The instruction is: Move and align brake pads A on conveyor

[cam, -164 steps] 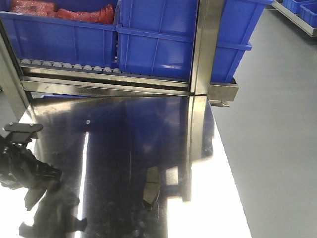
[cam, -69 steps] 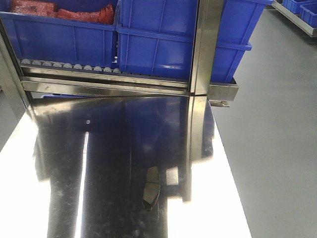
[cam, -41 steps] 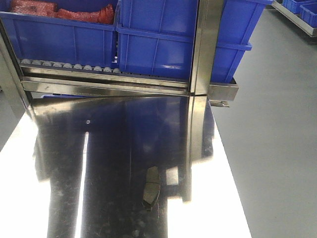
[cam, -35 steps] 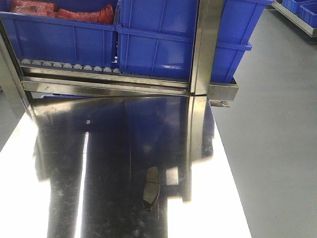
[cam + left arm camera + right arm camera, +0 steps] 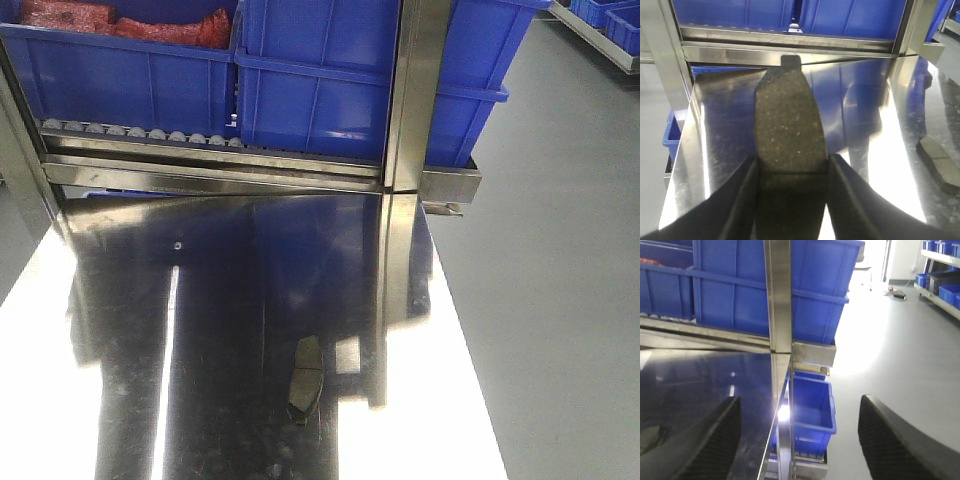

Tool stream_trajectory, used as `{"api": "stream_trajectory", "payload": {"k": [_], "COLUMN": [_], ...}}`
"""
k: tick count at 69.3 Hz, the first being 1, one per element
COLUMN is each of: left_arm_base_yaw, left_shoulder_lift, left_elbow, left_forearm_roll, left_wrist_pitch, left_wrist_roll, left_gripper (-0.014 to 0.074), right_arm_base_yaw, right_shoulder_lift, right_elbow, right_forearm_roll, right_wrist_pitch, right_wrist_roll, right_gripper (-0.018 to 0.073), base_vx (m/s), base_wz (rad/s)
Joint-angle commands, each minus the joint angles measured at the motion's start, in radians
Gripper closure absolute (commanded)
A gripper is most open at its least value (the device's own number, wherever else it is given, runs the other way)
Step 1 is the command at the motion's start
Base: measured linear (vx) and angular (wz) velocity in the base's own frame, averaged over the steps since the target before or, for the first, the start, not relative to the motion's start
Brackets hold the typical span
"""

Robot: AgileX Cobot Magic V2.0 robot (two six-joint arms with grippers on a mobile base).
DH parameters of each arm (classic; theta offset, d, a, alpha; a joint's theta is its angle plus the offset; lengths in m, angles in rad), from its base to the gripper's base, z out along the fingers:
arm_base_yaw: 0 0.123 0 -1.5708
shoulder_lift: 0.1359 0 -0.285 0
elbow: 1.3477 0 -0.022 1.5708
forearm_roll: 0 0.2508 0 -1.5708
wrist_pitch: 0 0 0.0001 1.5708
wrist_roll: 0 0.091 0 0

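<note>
A dark grey brake pad (image 5: 787, 120) with a small end tab pointing away is held above the shiny steel tabletop (image 5: 865, 115), with my left gripper (image 5: 792, 162) shut on its near end. A second brake pad (image 5: 940, 162) lies flat on the steel at the right edge of the left wrist view; the front view shows the same pad (image 5: 303, 380) near the table's front. My right gripper (image 5: 800, 400) is open and holds nothing, hanging over the table's right edge. Neither gripper appears in the front view. The conveyor is this steel tabletop.
Blue bins (image 5: 330, 80) stand on a roller rack behind the steel tabletop (image 5: 230, 290), and a steel post (image 5: 410, 100) rises at the back right. Another blue bin (image 5: 812, 410) sits below the table's right edge, with grey floor (image 5: 560, 300) beyond.
The left arm, seen at the front view's left edge 2.4 s ago, has left that view. The pad lying on the table has not moved.
</note>
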Motion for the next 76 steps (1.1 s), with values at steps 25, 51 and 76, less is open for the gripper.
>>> {"api": "stream_trajectory", "payload": {"k": [25,51,76], "left_arm_base_yaw": [-0.007,-0.007,-0.007], "left_shoulder_lift": [0.006,0.006,0.006], "left_elbow": [-0.031,-0.031,-0.031], "left_forearm_roll": [-0.016,-0.016,-0.016], "left_wrist_pitch": [-0.093,-0.093,-0.093], "left_wrist_roll": [-0.002,-0.002,-0.002], "left_gripper": [0.0603,0.0603,0.0603], "right_arm_base_yaw": [-0.004,-0.004,0.299], "right_shoulder_lift": [0.570,0.960,1.190], "right_elbow": [-0.369,-0.473,-0.651], "right_forearm_roll": [0.070,0.113,-0.020], "right_wrist_pitch": [0.326,0.530,0.509], "right_wrist_roll": [0.079,0.083,0.306], "right_gripper": [0.0075,0.0075,0.0075], "base_vx": [0.00,0.00,0.00], "base_wz": [0.00,0.00,0.00]}}
